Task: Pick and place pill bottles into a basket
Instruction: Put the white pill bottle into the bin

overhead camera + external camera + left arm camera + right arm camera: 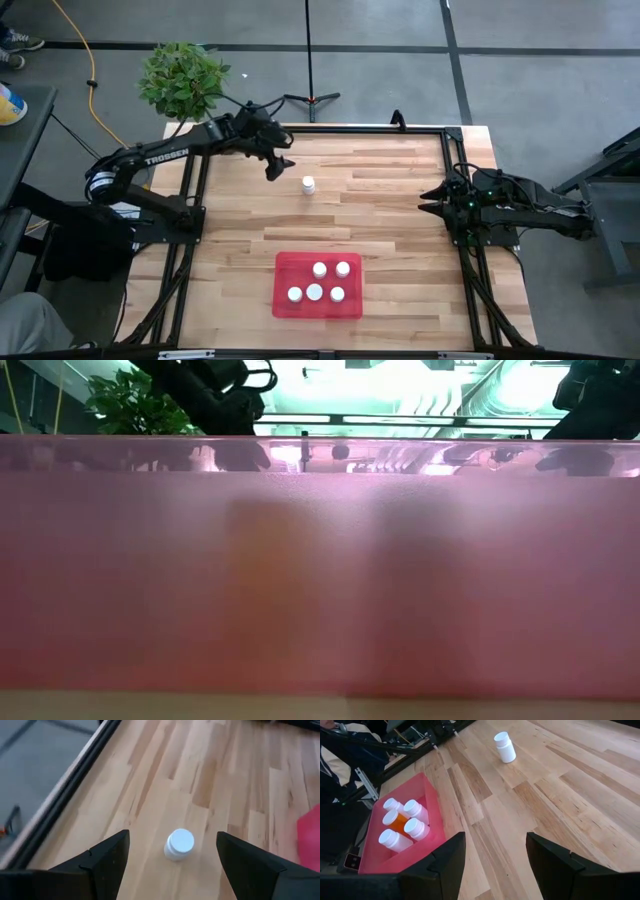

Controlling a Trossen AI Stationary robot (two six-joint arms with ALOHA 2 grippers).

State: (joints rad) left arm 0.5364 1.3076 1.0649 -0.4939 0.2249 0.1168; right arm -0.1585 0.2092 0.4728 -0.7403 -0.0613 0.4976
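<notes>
One white-capped pill bottle (308, 185) stands upright on its base on the wood table, far of centre; it also shows in the left wrist view (179, 844) and the right wrist view (505, 747). My left gripper (275, 165) is open just left and far of it, above the table; the bottle shows between and beyond its fingers, untouched. Several more bottles (318, 282), one with an orange body (398, 823), stand in the red basket (288, 270) near the front edge. My right gripper (428, 200) is open and empty at the table's right edge.
A potted green plant (183, 78) stands off the table's far left corner. A stand's base (312, 99) sits on the floor behind the table. The basket's red wall (320, 580) fills the low view. Bare wood lies between the lone bottle and the basket.
</notes>
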